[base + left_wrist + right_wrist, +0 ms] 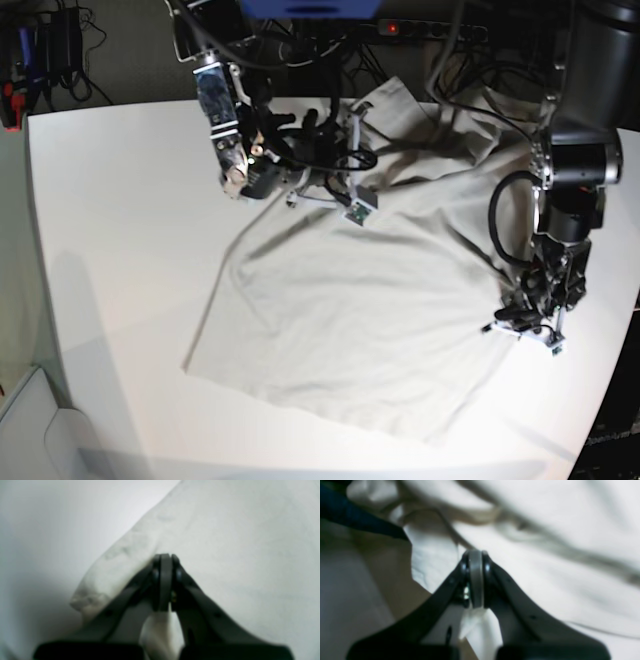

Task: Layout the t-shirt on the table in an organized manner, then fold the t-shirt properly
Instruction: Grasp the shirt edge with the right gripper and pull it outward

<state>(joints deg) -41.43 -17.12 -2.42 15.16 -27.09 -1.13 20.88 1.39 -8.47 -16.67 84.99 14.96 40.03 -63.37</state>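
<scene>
The light grey-beige t-shirt [360, 300] lies mostly spread on the white table [120, 220], its far part still bunched and wrinkled. My right gripper [322, 192], on the left of the base view, is shut on the shirt's far left edge and lifts it slightly. The right wrist view shows this gripper [476, 555] closed, with cloth [475, 622] pinched between the fingers. My left gripper [512, 318] is low at the shirt's right edge. In the left wrist view it [163, 557] is shut on a fold of the t-shirt [225, 542], beside bare table [50, 530].
Cables and a power strip [430, 28] run behind the table's far edge. A pale bin [30, 425] stands off the table's front left corner. The right table edge [625, 300] is close beside the left arm.
</scene>
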